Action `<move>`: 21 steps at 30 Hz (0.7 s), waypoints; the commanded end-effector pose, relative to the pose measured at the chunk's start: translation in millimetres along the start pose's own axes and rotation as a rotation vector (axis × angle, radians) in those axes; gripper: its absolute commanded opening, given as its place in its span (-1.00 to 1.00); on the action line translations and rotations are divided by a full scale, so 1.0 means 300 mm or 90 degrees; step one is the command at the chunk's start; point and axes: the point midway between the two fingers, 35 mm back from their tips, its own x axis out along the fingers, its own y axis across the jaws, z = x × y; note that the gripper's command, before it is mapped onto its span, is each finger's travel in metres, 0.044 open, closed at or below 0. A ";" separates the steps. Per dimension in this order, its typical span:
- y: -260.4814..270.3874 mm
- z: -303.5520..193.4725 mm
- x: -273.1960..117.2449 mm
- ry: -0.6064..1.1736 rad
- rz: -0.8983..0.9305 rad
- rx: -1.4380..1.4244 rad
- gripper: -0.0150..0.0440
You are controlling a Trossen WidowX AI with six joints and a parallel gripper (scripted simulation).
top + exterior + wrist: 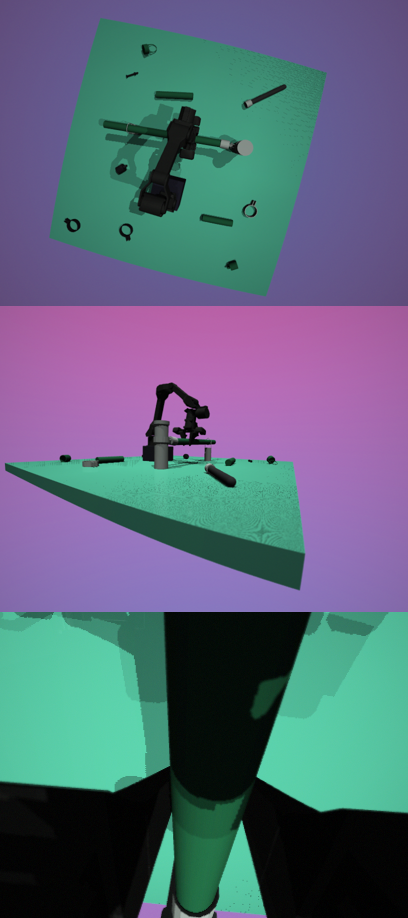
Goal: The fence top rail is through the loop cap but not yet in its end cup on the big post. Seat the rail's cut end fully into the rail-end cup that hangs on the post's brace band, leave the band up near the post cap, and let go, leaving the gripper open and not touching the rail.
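My gripper (187,441) (208,775) is shut on the green top rail (208,140) (201,441) (200,862), a finger on each side, high above the table. The rail runs through the wire loop cap on the small grey post (207,454). Its other end meets the pale rail-end cup (224,144) (173,440) and enters its mouth in the wrist view; how deep it sits inside is hidden. The cup hangs from the brace band (161,441) around the upper half of the big grey post (245,147) (161,457), below the post cap (161,422).
A black rod with a pale end (268,94) (221,475) lies beyond the rail. Short green rods (174,95) (217,220) lie on either side. Ring clamps (250,216) (125,235) (73,230) and small fittings (120,168) (233,265) (145,49) lie around the arm.
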 end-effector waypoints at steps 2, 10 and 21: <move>0.004 -0.006 -0.006 0.006 0.001 0.002 -0.49; 0.005 -0.009 -0.008 0.007 0.001 0.003 -0.49; 0.007 -0.013 -0.010 0.007 0.001 0.003 -0.49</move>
